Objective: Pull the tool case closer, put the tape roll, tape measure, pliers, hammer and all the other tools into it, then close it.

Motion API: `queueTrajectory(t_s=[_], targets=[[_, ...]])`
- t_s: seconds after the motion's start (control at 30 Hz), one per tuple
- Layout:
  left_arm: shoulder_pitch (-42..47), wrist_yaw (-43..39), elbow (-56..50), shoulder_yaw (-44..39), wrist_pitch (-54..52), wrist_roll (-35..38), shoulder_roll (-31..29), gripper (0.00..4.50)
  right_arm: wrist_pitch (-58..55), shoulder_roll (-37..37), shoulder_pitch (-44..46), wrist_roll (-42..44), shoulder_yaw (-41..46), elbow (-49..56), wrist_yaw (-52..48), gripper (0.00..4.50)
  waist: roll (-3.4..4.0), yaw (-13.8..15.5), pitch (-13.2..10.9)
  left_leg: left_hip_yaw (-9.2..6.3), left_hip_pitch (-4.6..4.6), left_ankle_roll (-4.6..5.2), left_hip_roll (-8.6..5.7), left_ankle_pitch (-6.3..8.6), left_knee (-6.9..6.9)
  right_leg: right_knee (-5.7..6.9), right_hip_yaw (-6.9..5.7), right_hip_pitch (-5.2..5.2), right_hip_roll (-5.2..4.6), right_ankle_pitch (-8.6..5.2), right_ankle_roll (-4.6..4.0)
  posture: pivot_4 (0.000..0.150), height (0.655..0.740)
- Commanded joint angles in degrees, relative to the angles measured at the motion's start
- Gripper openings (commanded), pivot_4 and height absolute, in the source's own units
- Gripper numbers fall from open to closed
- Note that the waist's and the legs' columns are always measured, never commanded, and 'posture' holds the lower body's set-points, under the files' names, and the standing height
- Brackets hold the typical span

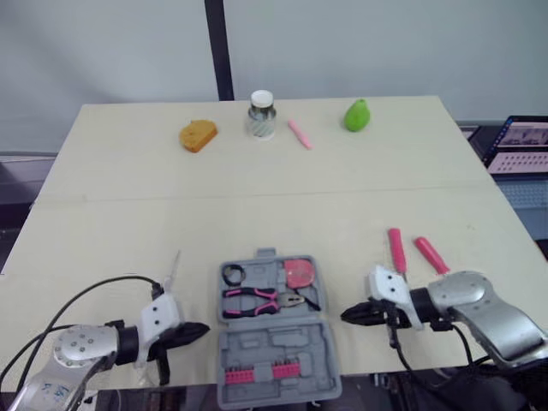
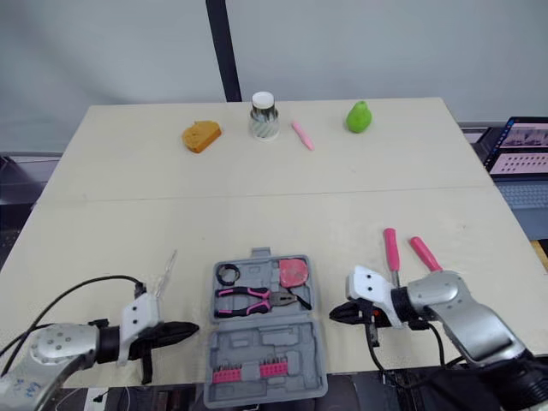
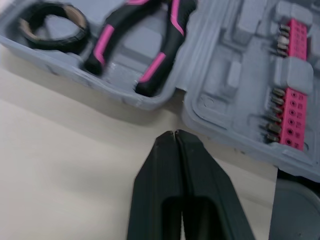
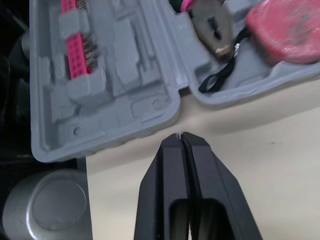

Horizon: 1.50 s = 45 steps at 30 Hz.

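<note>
- Left eye view: tool case lay open at the table's near edge, between both grippers; lid half seemingly overhung the edge
- Tape roll, pliers and tape measure sat in the far half
- Two pink-handled tools lay loose on the table, just beyond the right gripper
- Left gripper and right gripper both clenched, holding nothing
- Judgement: case is stiff moulded plastic, smooth, likely to slide easily; best gripped at the side rims; loaded half heavier, so it may tip
</note>
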<state>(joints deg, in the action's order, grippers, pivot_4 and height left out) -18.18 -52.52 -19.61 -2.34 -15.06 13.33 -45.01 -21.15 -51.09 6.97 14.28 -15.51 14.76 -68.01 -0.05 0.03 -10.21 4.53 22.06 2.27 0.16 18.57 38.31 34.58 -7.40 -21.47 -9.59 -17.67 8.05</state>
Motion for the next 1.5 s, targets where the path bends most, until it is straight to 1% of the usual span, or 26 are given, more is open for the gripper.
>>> queueTrajectory(t_s=[0.03, 0.23, 0.47, 0.7, 0.97, 1.17, 1.5], targets=[[1.2, 0.9, 1.1, 2.3, 1.6, -1.6, 1.4, 0.02, 3.1, 1.4, 0.7, -2.5, -1.3, -1.7, 0.3, 0.00, 0.00, 0.0, 0.0, 0.00, 0.01, 0.01, 0.01, 0.00, 0.01, 0.00, -0.01, -0.01, 0.00, 0.00, 0.00, 0.150, 0.7400], [3.2, 1.8, 2.9, 5.8, 1.6, -3.4, 3.2, 0.02, 5.8, 5.1, 3.0, -6.9, -4.1, -6.0, 1.3, 0.00, -0.04, 0.0, 0.0, -0.02, 0.01, 0.02, 0.01, -0.01, 0.07, 0.07, 0.00, 0.00, 0.01, 0.01, 0.01, 0.150, 0.7400], [6.2, 3.9, 5.5, 7.6, 3.3, -5.6, 5.6, 0.02, 5.4, 10.1, 5.9, -9.0, -6.4, -8.3, 2.2, 0.00, -0.03, 0.2, 0.0, -0.06, 0.02, 0.02, -0.01, -0.02, 0.22, 0.16, 0.01, 0.03, 0.00, 0.01, 0.02, 0.150, 0.7400], [8.6, 5.3, 5.9, 7.9, 3.3, -5.7, 8.1, 0.02, 5.1, 11.8, 6.7, -9.2, -6.3, -8.9, 2.6, 0.00, -0.02, 0.3, 0.0, -0.10, 0.01, 0.02, 0.02, -0.01, 0.34, 0.22, -0.01, 0.07, 0.00, 0.01, 0.01, 0.150, 0.7400], [13.5, 7.0, 9.9, 8.3, 5.0, -7.7, 11.2, 0.02, 4.5, 13.4, 7.8, -9.5, -5.3, -9.8, 3.4, 0.00, -0.02, 1.1, 0.0, -0.15, 0.01, 0.00, 0.03, 0.00, 0.53, 0.34, -0.01, 0.11, 0.00, 0.01, 0.01, 0.150, 0.7400], [16.6, 7.1, 12.8, 8.6, 5.6, -8.4, 12.6, 0.02, 5.1, 14.9, 9.7, -10.3, -4.2, -12.8, 4.4, 0.00, -0.02, 1.2, 0.0, -0.15, 0.02, 0.01, 0.02, 0.00, 0.56, 0.39, 0.00, 0.10, 0.00, 0.01, 0.01, 0.150, 0.7400], [19.1, 7.2, 15.6, 8.1, 6.0, -8.6, 13.9, 0.02, 7.3, 17.4, 13.3, -12.0, -3.8, -18.6, 5.0, 0.00, -0.02, 1.1, 0.0, -0.15, 0.01, 0.01, 0.02, 0.00, 0.58, 0.42, -0.02, 0.10, 0.01, 0.01, 0.01, 0.150, 0.7400]])
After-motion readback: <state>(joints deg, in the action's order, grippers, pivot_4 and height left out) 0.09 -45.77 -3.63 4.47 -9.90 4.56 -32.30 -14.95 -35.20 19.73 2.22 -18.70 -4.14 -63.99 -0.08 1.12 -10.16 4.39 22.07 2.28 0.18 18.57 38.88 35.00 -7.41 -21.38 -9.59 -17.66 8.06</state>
